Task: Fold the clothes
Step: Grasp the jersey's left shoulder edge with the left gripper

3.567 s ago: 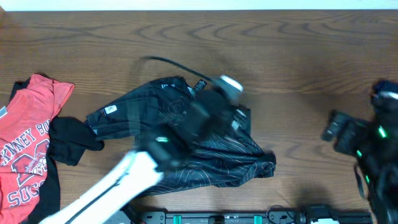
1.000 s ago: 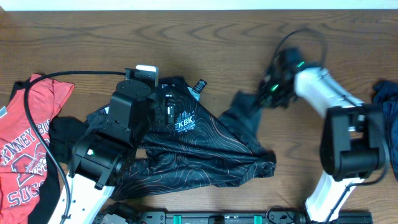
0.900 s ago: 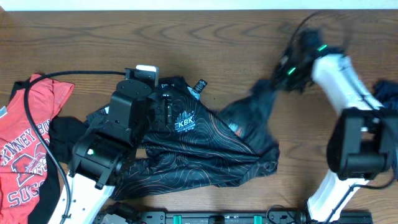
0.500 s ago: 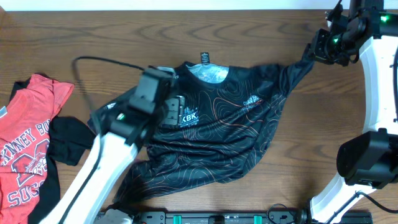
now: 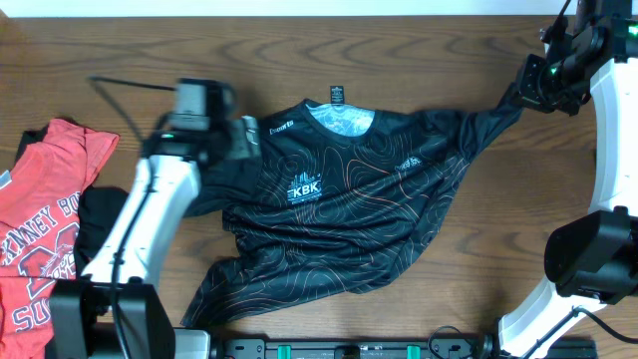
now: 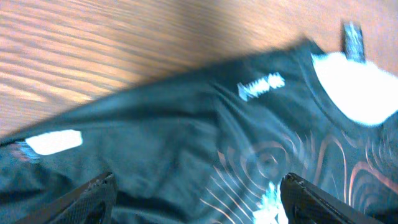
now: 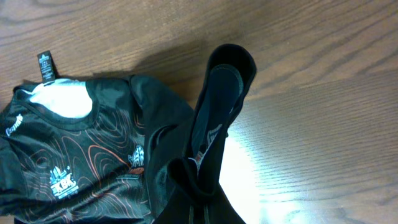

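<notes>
The black jersey (image 5: 349, 209) with orange contour lines lies front up across the middle of the table, its collar at the far side. My right gripper (image 5: 531, 88) is shut on its right sleeve (image 7: 219, 93) and holds it stretched toward the far right corner. The cloth hides the fingertips in the right wrist view. My left gripper (image 5: 242, 140) hangs open just over the jersey's left shoulder (image 6: 186, 130), with both fingertips (image 6: 102, 186) wide apart and nothing between them. A red white-lettered T-shirt (image 5: 45, 229) and a dark piece (image 5: 110, 224) lie at the left edge.
The left arm's black cable (image 5: 120, 82) loops over the wood behind it. A black rail with green marks (image 5: 349, 349) runs along the near table edge. The right arm's base (image 5: 588, 259) stands at the right.
The right gripper has dragged the sleeve out to the far right, and the jersey now lies spread flat. The left arm has swung left and back to the left shoulder.
</notes>
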Controlling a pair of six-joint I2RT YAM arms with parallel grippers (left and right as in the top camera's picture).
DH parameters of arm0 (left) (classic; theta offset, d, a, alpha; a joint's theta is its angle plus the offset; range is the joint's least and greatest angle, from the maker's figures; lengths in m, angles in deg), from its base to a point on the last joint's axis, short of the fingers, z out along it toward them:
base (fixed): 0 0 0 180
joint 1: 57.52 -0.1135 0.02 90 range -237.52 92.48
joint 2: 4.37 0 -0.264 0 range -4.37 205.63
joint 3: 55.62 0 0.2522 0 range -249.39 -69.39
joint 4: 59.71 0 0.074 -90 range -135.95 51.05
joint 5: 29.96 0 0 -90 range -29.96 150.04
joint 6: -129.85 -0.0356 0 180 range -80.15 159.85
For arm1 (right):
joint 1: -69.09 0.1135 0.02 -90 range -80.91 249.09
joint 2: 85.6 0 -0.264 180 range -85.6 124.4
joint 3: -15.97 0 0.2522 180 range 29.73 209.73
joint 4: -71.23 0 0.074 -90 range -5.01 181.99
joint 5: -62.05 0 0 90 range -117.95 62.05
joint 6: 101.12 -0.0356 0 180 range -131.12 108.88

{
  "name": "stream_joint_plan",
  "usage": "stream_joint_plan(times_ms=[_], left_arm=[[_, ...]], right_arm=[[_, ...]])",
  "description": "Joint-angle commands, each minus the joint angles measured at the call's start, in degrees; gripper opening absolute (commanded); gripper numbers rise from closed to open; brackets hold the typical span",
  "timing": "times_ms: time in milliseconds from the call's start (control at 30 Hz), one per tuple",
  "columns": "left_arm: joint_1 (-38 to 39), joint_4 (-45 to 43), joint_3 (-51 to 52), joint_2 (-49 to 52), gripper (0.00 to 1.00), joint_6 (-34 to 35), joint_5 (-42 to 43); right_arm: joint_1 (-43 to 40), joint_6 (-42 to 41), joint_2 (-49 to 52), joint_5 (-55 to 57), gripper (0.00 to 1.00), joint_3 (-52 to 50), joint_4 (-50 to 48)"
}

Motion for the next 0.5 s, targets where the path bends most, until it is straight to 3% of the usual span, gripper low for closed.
stream_joint_plan(times_ms=[0,233,467], left_arm=[[-5.99,-0.2,-0.44,0.74,0.86,0.83,6.99],[-12.63,0.17,-0.44,6.56,0.87,0.81,12.55],[-14.51,-1.33,-0.44,14.25,0.95,0.81,13.07]], right_arm=[[-0.37,0.83,-0.26,0.5,0.01,1.33,0.22],[-0.33,1.03,-0.26,0.48,0.01,1.33,0.59],[-0.26,1.77,-0.26,0.5,0.01,1.33,1.73]])
